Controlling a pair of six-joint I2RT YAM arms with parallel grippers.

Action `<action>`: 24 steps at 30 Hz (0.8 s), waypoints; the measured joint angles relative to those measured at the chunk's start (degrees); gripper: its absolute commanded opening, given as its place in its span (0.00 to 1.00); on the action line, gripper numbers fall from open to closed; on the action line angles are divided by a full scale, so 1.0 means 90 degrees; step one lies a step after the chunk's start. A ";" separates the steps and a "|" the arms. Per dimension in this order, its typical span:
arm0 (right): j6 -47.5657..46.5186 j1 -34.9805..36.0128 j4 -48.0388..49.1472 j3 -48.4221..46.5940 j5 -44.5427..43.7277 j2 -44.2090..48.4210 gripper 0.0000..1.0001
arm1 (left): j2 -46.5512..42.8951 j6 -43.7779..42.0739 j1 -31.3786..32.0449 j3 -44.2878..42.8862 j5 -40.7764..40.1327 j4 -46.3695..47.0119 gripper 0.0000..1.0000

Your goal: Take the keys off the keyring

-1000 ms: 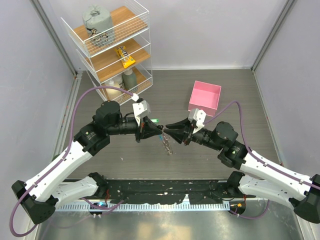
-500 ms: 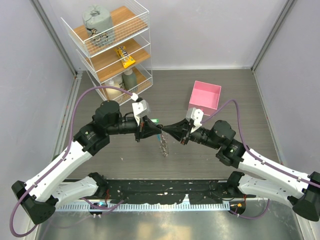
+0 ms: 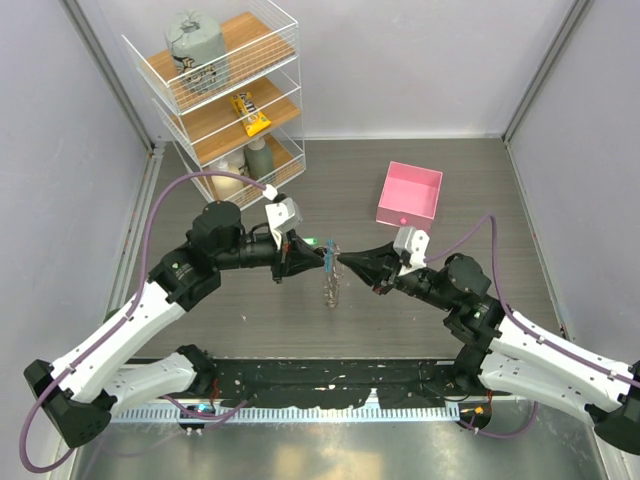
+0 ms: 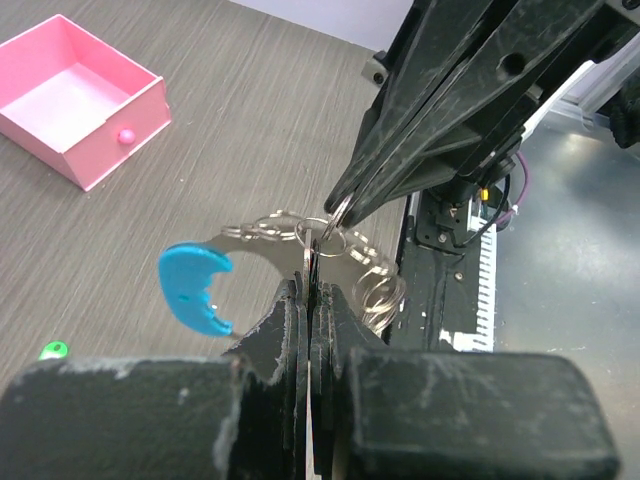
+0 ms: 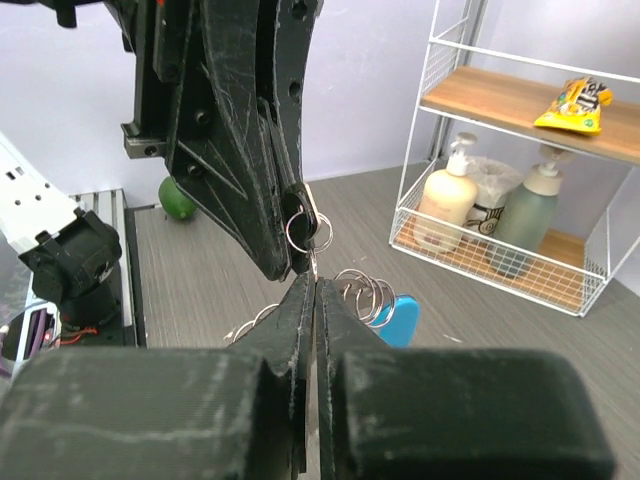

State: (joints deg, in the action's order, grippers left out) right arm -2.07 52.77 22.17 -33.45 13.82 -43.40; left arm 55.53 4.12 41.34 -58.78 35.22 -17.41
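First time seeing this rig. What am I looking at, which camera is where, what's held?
Two robot arms are bolted to a table, each ending in a two-finger gripper. The wide picture is from a fixed camera above and behind them; the other two come from a camera on each wrist, looking along its own fingers. On the table stand a pink box and a wire shelf rack. Above it, the left gripper and right gripper meet tip to tip, both pinched shut on the keyring, metal loops with a blue tab; linked rings dangle beneath.
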 measured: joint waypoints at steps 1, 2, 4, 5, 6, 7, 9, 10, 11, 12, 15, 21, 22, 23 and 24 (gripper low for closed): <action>-0.0010 0.0000 0.0027 0.0032 -0.0034 0.0080 0.05 | 0.0005 0.0019 -0.0002 0.0000 -0.0010 0.0002 0.00; -0.0024 0.0000 0.0066 0.0068 -0.0058 0.0163 0.05 | 0.0015 0.0044 -0.0010 0.0000 -0.0007 0.0007 0.00; -0.0039 0.0000 0.0104 0.0107 -0.0066 0.0253 0.05 | 0.0041 0.0073 -0.0012 0.0000 0.0000 0.0012 0.00; -0.0044 0.0000 0.0143 0.0143 -0.0061 0.0289 0.05 | 0.0063 0.0112 -0.0015 0.0000 0.0029 0.0027 0.00; -0.0046 0.0000 0.0158 0.0168 -0.0053 0.0304 0.05 | 0.0087 0.0141 -0.0015 0.0000 0.0046 0.0044 0.00; -0.0051 0.0000 0.0160 0.0185 -0.0029 0.0308 0.05 | 0.0114 0.0158 -0.0017 0.0000 0.0070 0.0046 0.00; -0.0068 0.0000 0.0168 0.0216 0.0032 0.0306 0.05 | 0.0165 0.0182 -0.0036 0.0000 0.0114 0.0046 0.00; -0.0070 0.0000 0.0168 0.0223 0.0075 0.0306 0.05 | 0.0189 0.0187 -0.0049 0.0000 0.0143 0.0044 0.00; -0.0073 0.0000 0.0172 0.0231 0.0109 0.0306 0.05 | 0.0209 0.0192 -0.0058 0.0000 0.0165 0.0044 0.00; -0.0073 -0.0002 0.0175 0.0233 0.0129 0.0306 0.05 | 0.0219 0.0192 -0.0063 0.0000 0.0182 0.0044 0.00; -0.0070 -0.0002 0.0202 0.0245 0.0192 0.0306 0.05 | 0.0221 0.0192 -0.0075 0.0000 0.0248 0.0041 0.00; -0.0066 -0.0002 0.0231 0.0245 0.0216 0.0313 0.05 | 0.0240 0.0192 -0.0109 0.0000 0.0342 0.0044 0.00; -0.0058 -0.0002 0.0233 0.0245 0.0221 0.0321 0.05 | 0.0245 0.0192 -0.0109 0.0000 0.0357 0.0044 0.00; -0.0044 -0.0002 0.0236 0.0245 0.0223 0.0325 0.05 | 0.0250 0.0192 -0.0109 0.0000 0.0376 0.0044 0.00; -0.0039 -0.0002 0.0248 0.0245 0.0233 0.0333 0.05 | 0.0255 0.0192 -0.0109 0.0000 0.0381 0.0044 0.00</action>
State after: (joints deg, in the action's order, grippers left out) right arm -2.42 52.75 24.40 -31.24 15.92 -40.40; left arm 57.82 5.85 40.36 -58.78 38.65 -17.02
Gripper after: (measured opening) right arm 0.057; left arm 0.042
